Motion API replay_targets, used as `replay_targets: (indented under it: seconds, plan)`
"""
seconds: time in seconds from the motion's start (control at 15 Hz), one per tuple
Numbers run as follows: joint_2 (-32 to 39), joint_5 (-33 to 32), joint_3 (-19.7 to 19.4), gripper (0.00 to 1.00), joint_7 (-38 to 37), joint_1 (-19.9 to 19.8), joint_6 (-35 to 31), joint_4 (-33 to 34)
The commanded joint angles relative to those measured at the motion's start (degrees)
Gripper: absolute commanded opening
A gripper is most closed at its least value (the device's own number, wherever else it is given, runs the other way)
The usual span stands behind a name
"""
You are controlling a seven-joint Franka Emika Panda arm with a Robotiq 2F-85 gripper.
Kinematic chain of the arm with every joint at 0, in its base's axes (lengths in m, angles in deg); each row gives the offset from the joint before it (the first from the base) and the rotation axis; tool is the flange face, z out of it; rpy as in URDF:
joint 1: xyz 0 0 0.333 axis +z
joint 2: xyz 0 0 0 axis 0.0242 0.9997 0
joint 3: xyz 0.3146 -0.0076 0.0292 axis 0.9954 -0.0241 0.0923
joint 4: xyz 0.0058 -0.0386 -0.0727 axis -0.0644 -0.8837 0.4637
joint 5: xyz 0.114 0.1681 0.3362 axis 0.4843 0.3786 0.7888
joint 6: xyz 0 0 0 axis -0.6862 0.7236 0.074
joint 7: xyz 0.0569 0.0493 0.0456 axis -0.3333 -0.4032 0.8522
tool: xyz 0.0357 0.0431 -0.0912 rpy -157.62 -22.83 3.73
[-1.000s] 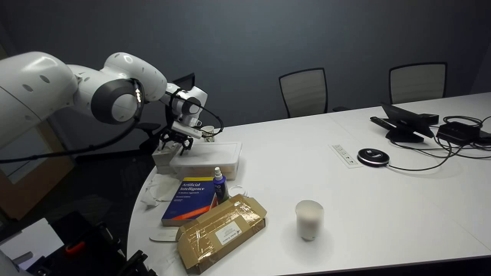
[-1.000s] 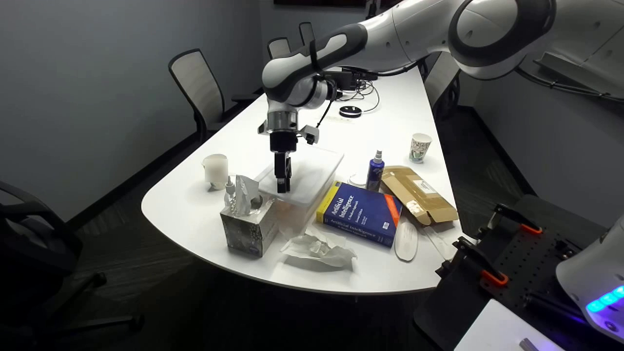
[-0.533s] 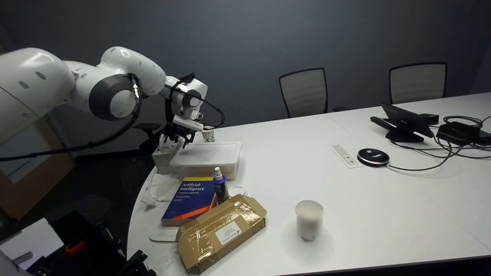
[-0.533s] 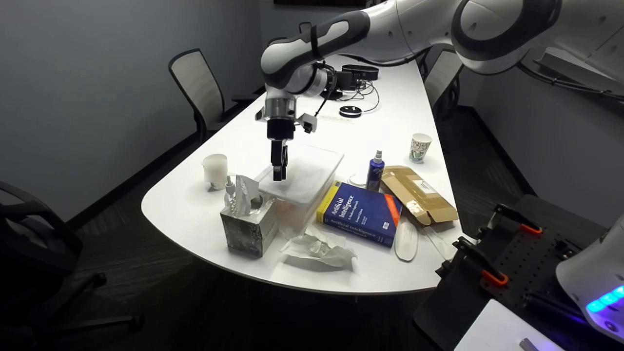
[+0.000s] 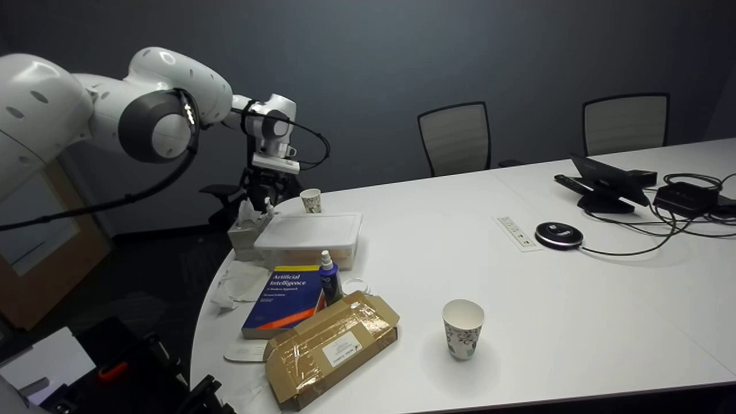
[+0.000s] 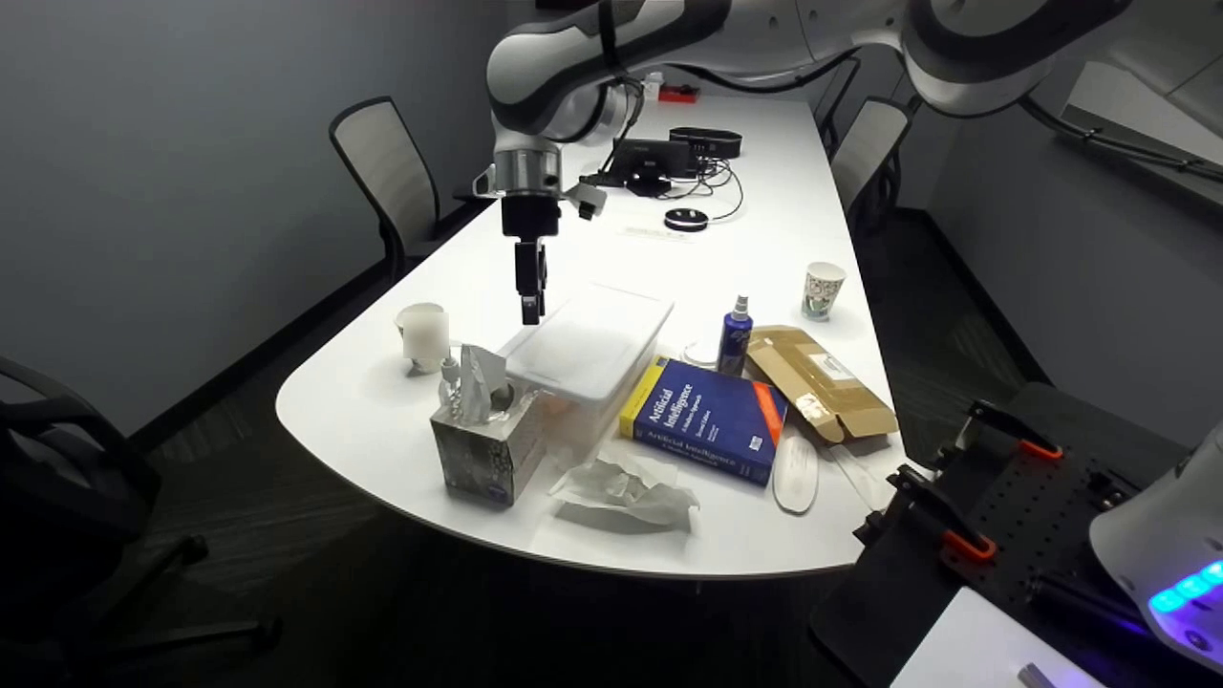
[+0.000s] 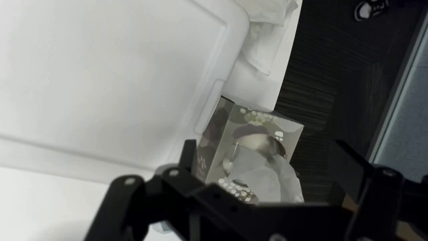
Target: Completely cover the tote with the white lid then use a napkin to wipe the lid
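Observation:
The whitish tote stands on the table with the white lid lying flat on top; the tote and lid also show in the other exterior view. The lid fills the left of the wrist view. A tissue box with a napkin sticking out stands against the tote's end. My gripper is open and empty, raised above the lid and box. In the wrist view the tissue box and its napkin appear between the spread fingers of my gripper.
Crumpled white paper lies by the table's rounded edge. A blue book, a spray bottle and a tan cardboard packet sit beside the tote. A paper cup and pump bottle stand near the tissue box.
My gripper has risen from just over the lid's corner in both exterior views. The lid, tote and tissue box have not moved.

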Motion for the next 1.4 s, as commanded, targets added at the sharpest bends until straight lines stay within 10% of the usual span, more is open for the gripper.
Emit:
replay_targets:
  seconds: [0.0, 1.33]
  plan:
    - [-1.2, -5.2, -2.1, 1.0, -2.6, 5.0, -1.0, -0.7]
    - [5.4, -11.5, -2.2, 1.0, -1.3, 11.9, -1.4, 6.0]
